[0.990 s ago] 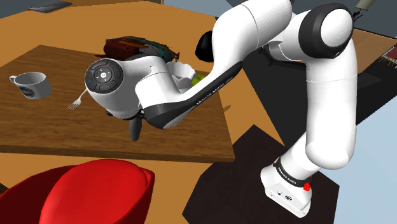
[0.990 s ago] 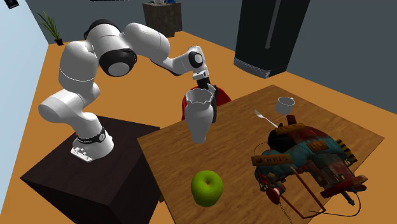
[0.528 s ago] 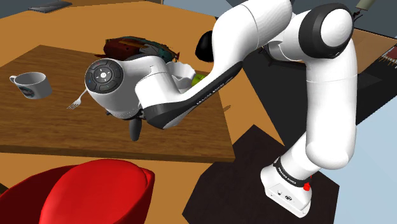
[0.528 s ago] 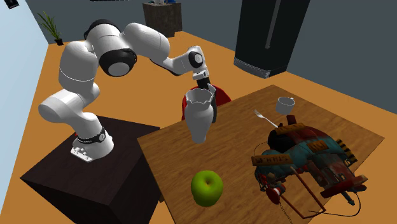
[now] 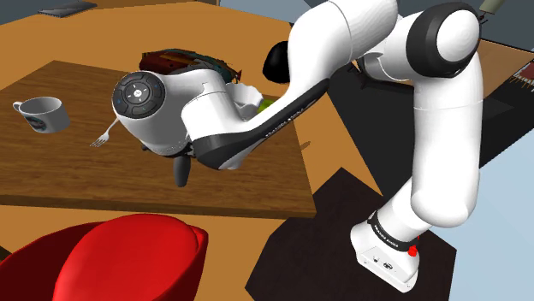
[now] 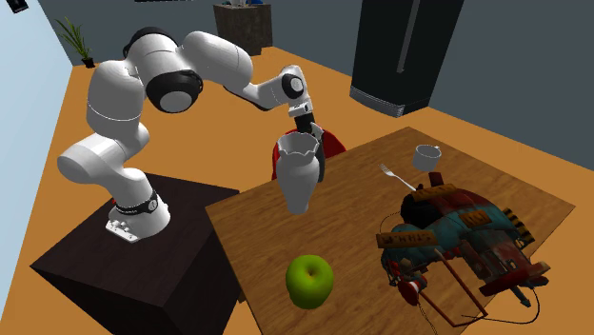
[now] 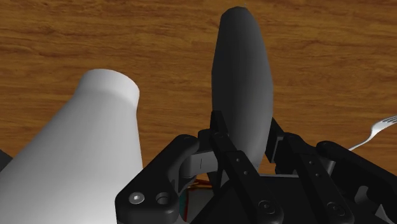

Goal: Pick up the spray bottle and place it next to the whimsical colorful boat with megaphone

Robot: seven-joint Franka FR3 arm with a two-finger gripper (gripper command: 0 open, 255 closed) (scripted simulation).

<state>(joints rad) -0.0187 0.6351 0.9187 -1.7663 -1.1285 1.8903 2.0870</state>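
jaws: clamped narrow on the dark grey spray bottle (image 7: 242,76), gripper (image 7: 245,127) holding it just beside the white vase (image 7: 83,146), on the vase's side toward the red chair (image 5: 128,256), over the wooden table (image 7: 76,38). judged as gripped, so first step done; cannot tell whether lifted clear of the wood. left to do: carrying it to the colourful boat (image 6: 457,238), lying well apart from the vase, then setting it down alongside. long axis roughly upright, in line with the fingers, much like the vase's; rounded far end pointing away from the hand, down toward the tabletop.
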